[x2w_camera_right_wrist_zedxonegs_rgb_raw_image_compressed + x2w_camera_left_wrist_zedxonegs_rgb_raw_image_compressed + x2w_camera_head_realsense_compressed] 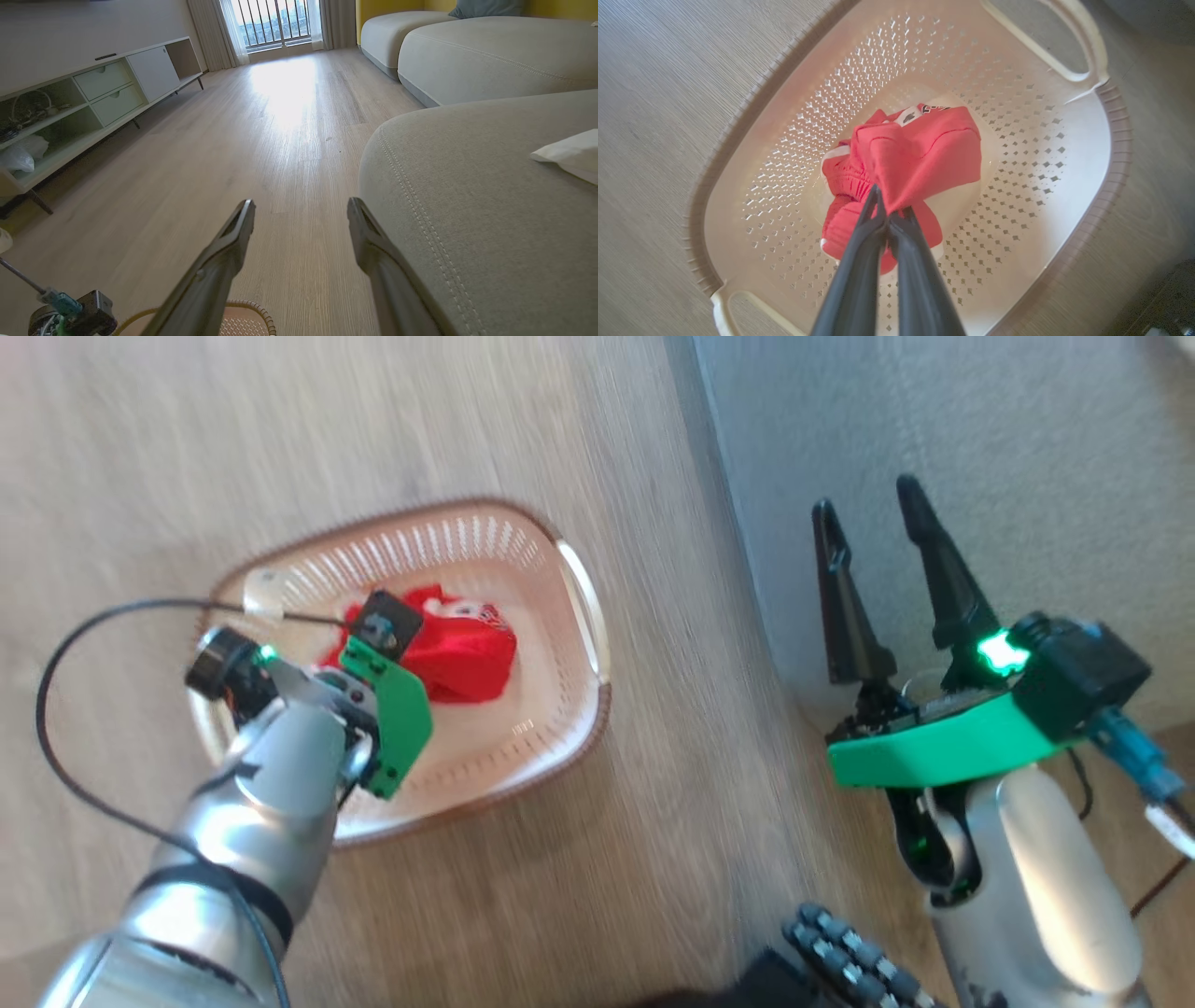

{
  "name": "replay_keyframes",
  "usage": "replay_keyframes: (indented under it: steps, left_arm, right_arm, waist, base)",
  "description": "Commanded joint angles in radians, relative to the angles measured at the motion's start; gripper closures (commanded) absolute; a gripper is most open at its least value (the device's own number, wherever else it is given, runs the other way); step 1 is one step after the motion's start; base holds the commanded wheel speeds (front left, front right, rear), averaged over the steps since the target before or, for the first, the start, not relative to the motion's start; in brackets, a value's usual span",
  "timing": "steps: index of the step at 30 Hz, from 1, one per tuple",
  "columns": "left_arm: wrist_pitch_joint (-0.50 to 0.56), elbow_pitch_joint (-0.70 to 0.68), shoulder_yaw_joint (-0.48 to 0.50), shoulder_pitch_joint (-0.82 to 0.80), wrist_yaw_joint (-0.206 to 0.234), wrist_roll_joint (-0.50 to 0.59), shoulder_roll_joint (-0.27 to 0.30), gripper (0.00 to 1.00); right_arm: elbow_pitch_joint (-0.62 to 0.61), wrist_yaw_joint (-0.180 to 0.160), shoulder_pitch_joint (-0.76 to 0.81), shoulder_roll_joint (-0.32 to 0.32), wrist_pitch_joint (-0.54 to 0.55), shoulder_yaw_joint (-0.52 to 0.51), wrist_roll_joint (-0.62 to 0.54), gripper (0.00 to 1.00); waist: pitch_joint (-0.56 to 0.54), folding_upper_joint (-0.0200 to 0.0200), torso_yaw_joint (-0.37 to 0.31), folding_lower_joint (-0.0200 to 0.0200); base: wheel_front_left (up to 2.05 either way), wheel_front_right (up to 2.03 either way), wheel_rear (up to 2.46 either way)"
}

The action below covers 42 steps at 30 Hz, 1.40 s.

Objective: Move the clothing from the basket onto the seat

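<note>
While the left gripper (889, 206) is down in the basket (1064, 140) on the wood floor (653, 859), its fingers are pinched shut on a fold of the red-and-white clothing (924, 154), which sits bunched up in the middle of the basket. Right gripper (866, 497) hangs at the edge of the grey seat (490, 224), fingers spread wide, holding nothing.
</note>
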Motion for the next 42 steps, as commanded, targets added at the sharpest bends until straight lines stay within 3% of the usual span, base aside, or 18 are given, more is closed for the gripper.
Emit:
replay_keyframes:
  steps: [1,8,15,21,28,42]
  left_arm:
    - [-0.030,-0.012,0.030,0.025,0.002,-0.015,0.008,1.00]
    - [-0.140,-0.017,0.063,0.105,-0.002,-0.087,-0.011,1.00]
    - [-0.185,-0.114,0.112,0.163,-0.002,-0.168,-0.018,1.00]
    - [-0.186,-0.403,0.191,0.230,0.042,-0.187,-0.006,1.00]
    - [-0.186,-0.721,0.296,0.338,0.061,-0.148,0.014,1.00]
    - [-0.186,-1.246,0.542,0.459,0.009,-0.129,-0.017,1.00]
  right_arm:
    - [-0.014,0.000,0.039,0.001,-0.006,0.015,-0.010,0.00]
    - [0.056,0.000,0.077,0.001,-0.006,0.006,-0.039,0.00]
    - [0.087,0.000,0.117,0.001,-0.006,0.000,-0.049,0.00]
    - [0.102,0.000,0.138,0.001,-0.006,0.006,-0.063,0.00]
    - [0.115,0.000,0.150,0.001,-0.006,0.006,-0.060,0.00]
    - [0.128,0.000,0.183,0.001,-0.006,-0.001,-0.064,0.00]
  waist:
    - [-0.119,-0.0001,0.045,0.0001]
    - [-0.308,-0.0001,0.097,0.0001]
    - [-0.412,-0.0001,0.128,0.0001]
    - [-0.452,-0.0001,0.150,0.0001]
    - [-0.497,-0.0001,0.158,0.0001]
    - [-0.566,-0.0001,0.157,0.0001]
  base:
    - [0.00,0.00,0.00]
    - [0.00,0.00,0.00]
    - [0.00,0.00,0.00]
    - [0.00,0.00,0.00]
    - [0.00,0.00,0.00]
    - [0.00,0.00,0.00]
